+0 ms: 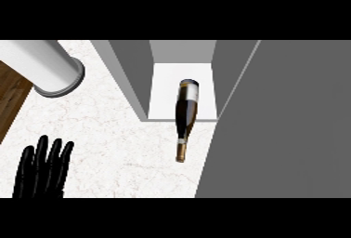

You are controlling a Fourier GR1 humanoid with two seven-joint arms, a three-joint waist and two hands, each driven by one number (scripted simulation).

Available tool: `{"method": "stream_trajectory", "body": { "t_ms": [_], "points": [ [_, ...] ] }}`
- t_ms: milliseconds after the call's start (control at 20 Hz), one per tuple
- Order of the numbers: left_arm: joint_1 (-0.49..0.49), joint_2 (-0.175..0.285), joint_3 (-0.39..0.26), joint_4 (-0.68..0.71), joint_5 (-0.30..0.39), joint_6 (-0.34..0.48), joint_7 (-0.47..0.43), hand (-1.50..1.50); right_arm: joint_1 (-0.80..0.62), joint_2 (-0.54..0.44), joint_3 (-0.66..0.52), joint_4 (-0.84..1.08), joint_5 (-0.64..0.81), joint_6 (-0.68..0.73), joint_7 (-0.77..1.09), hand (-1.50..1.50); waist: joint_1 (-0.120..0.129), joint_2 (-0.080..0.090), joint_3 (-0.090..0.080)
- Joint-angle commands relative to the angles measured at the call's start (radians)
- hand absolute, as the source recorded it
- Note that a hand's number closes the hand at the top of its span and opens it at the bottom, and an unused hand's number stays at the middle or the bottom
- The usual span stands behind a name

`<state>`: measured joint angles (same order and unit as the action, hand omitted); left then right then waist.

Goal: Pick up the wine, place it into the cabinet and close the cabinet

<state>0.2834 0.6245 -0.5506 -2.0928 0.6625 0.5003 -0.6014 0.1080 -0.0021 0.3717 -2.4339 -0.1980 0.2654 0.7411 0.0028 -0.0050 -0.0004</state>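
The dark wine bottle (185, 111) lies lengthwise, its base inside the open cabinet (165, 79) on the white floor of the cabinet. Its gold-foiled neck sticks out past the cabinet's front edge over the counter. No hand touches it. The cabinet door (281, 125), a large grey panel, stands open at the right. My left hand (42, 169) rests at the lower left, well away from the bottle, fingers straight and pointing up. My right hand does not show.
A white cylinder with a grey rim (48, 65) stands at the upper left on the pale marble counter (109, 139). A strip of brown wood (10, 97) runs along the left edge.
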Motion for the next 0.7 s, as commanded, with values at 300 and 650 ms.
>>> {"method": "stream_trajectory", "body": {
  "t_ms": [300, 650],
  "points": [
    [0.136, 0.119, 0.252, -0.045, 0.150, -0.161, 0.004, -1.50, 0.000, 0.002, 0.349, -0.151, 0.077, -0.043, 0.061, 1.50, 0.003, -0.004, -0.001],
    [0.159, 0.144, 0.370, 0.019, 0.207, -0.281, 0.016, -1.50, -0.067, 0.002, 0.572, -0.079, 0.218, -0.249, 0.015, 1.50, -0.001, -0.003, -0.001]
  ]
}}
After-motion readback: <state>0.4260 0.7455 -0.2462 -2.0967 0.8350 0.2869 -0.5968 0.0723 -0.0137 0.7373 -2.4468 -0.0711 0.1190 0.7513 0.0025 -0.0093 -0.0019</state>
